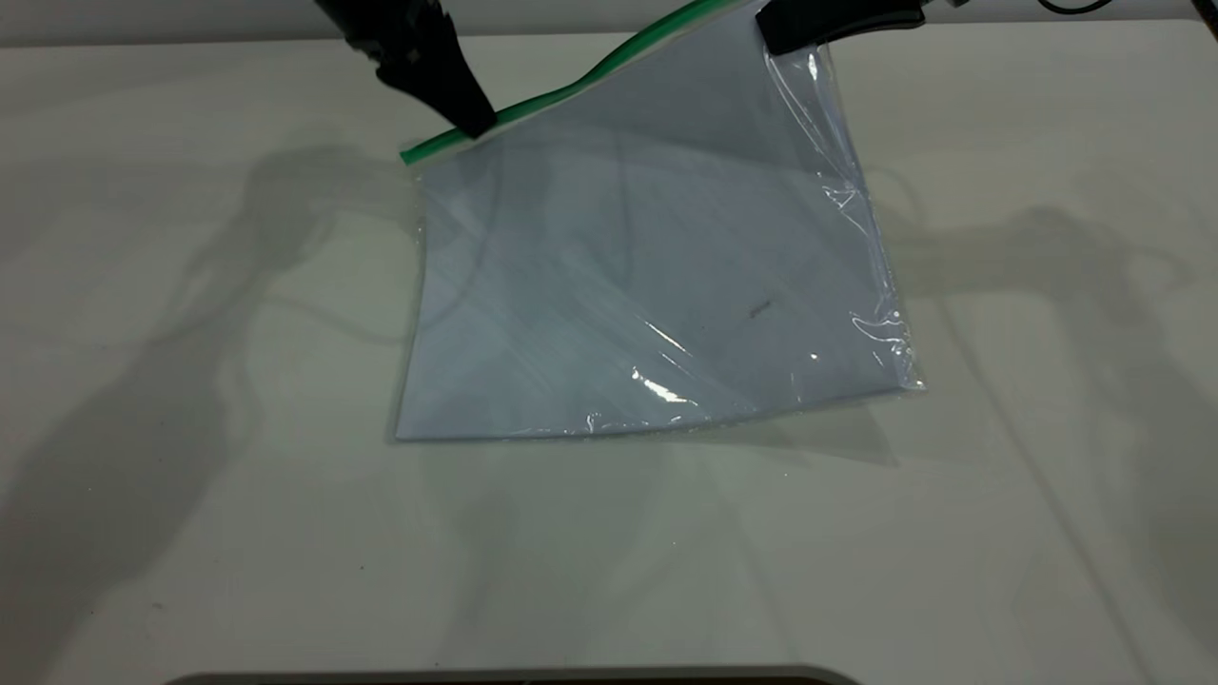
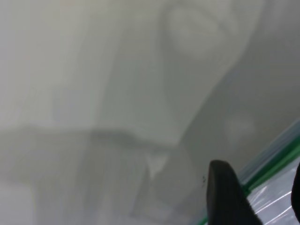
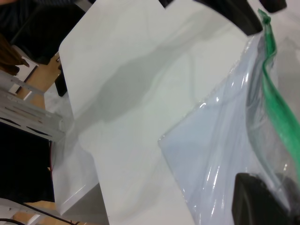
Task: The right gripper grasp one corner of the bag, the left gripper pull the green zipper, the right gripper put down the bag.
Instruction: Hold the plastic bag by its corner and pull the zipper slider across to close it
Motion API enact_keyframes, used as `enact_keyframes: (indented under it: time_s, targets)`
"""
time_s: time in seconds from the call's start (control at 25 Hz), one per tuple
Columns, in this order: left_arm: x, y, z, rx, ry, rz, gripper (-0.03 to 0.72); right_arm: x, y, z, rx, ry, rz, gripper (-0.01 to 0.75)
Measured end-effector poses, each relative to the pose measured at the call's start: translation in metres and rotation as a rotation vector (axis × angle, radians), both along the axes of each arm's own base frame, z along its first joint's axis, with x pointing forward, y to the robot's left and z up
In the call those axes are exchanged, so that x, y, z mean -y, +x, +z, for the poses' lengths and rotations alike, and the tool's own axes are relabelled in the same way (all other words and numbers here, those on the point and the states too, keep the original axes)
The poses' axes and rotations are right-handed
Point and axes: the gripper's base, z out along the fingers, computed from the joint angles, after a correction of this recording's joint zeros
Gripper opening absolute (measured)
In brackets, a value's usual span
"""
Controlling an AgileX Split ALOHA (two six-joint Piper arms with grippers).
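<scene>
Right end effector, clamped on the top corner of the clear rectangular plastic bag, lifts that edge taut; the opposite edge rests on the white bench. Left end effector is part open at the thin green zipper strip near its low end, apparently to work the seal.

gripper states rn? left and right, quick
Left gripper: part open at the green zipper, near its left end.
Right gripper: shut on the bag, holding its far right corner lifted.
</scene>
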Motion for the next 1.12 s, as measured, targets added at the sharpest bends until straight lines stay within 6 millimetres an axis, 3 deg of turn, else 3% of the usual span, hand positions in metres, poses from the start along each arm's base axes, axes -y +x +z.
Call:
enact_keyframes:
  time_s: [0.24, 0.48, 0.72, 1.12]
  targets:
    - [0.0003, -0.0009, -0.0014, -0.008, 0.001, -0.005, 0.373, 0.0002, -0.0002, 0.0054, 0.012, -0.004, 0.003, 0.033]
    - [0.0001, -0.0015, -0.0015, -0.013, 0.004, -0.009, 0.225, 0.0003, -0.0005, 0.0061, 0.013, -0.005, 0.004, 0.033]
    - [-0.0005, -0.0020, -0.0027, -0.012, 0.027, -0.016, 0.132, 0.0003, -0.0004, 0.0064, 0.014, -0.005, 0.003, 0.033]
    - [-0.0021, 0.0002, -0.0100, 0.013, 0.086, -0.003, 0.105, -0.0007, 0.0000, 0.0061, 0.018, -0.010, 0.000, 0.033]
